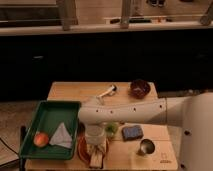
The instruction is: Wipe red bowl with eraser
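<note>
The red bowl (pixel 84 148) sits at the table's front edge, just right of the green tray; only its left part and rim show. My gripper (pixel 97 156) points down over the bowl and covers its middle and right side. It is shut on a small pale block, the eraser (pixel 97 161), which is held above the bowl's front rim. My white arm (pixel 130 111) reaches in from the right across the table.
A green tray (pixel 50 111) at the left holds an orange fruit (pixel 41 139) and a white folded cloth (pixel 62 136). A blue pad (pixel 131 132), a metal cup (pixel 146 147) and a small green thing (pixel 111 128) lie right of the bowl. A maroon bowl (pixel 140 88) and a white-handled tool (pixel 106 92) are at the back.
</note>
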You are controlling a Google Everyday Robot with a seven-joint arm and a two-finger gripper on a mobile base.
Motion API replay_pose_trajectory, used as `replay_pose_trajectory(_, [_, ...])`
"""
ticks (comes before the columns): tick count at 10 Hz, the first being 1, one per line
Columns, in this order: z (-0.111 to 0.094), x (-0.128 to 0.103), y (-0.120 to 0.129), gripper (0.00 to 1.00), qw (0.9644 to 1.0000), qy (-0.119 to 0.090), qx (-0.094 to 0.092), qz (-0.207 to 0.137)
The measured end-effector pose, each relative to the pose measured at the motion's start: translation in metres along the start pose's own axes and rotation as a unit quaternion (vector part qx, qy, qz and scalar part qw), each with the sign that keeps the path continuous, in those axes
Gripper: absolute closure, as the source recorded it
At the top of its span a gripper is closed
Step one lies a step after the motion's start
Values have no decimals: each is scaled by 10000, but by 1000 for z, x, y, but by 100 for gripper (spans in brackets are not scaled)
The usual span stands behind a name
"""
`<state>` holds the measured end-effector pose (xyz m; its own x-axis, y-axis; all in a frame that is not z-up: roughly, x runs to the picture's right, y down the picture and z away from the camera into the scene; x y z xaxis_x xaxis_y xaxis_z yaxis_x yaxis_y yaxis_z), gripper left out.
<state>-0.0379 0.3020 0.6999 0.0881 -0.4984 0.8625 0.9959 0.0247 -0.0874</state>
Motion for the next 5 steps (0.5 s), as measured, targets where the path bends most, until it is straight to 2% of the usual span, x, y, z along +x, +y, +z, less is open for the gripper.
replay_pose_trajectory(3, [-11, 24, -7, 100, 9999, 88, 15, 61])
replay_pose_trajectory(5, [-14, 30, -32, 100, 9999, 115, 27, -102])
